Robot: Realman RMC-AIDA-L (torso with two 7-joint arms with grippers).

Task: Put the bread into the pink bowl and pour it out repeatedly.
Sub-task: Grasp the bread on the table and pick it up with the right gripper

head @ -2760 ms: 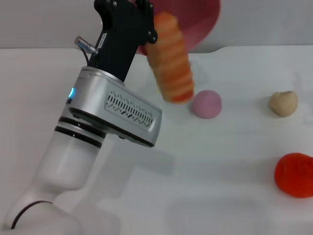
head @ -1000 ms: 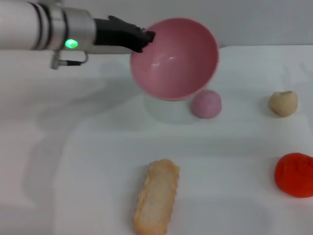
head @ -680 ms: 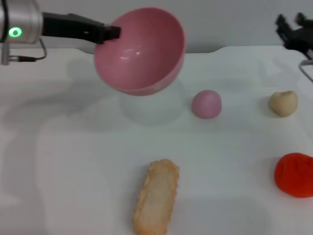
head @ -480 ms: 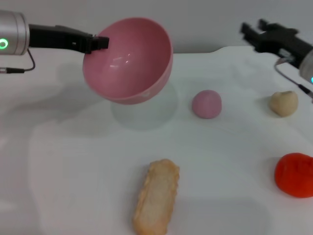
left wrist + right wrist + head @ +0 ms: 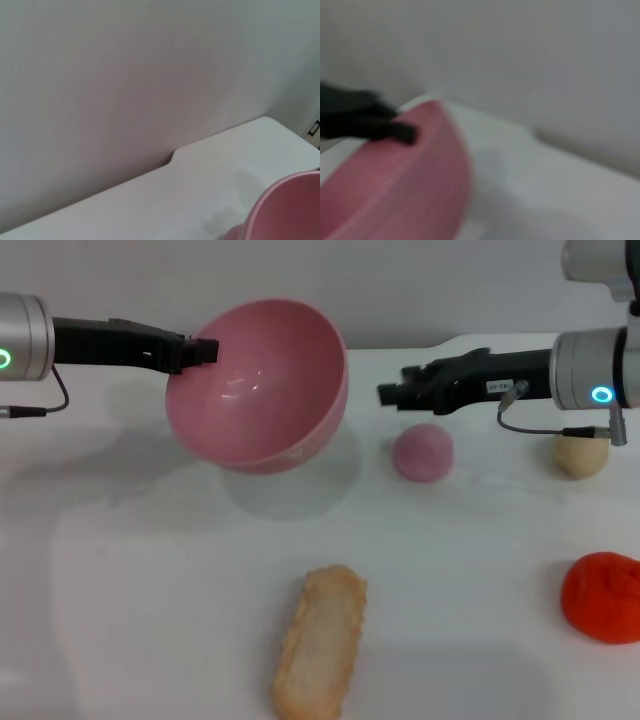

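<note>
Above the far left of the white bench (image 5: 150, 570), my left pincer (image 5: 196, 348) grips the rim of the round, glossy pink plastic bowl (image 5: 258, 385) and holds it off the surface, tipped so its smooth, empty inside faces my head camera. At the near edge lies the long ridged loaf of bread (image 5: 320, 642), plain pale tan side up, well apart from the bowl and touched by nothing.

From the right, my right pincer (image 5: 392, 393) reaches level over the bench, its tip between the bowl and a small pink dome-shaped ball (image 5: 422, 452); it carries nothing, and its fingers are partly open. Beyond it sit a small tan rounded lump (image 5: 579, 455) and, nearer me, a red-orange lump (image 5: 602, 597).

I read this as the turn between a pour and a refill: bowl emptied, loaf down. Next, I judge, the bowl should come upright and settle on the bench, then a free pincer must drop to the near edge, close across the loaf's narrow width, and carry it back over the rim, clear of the pink ball.
</note>
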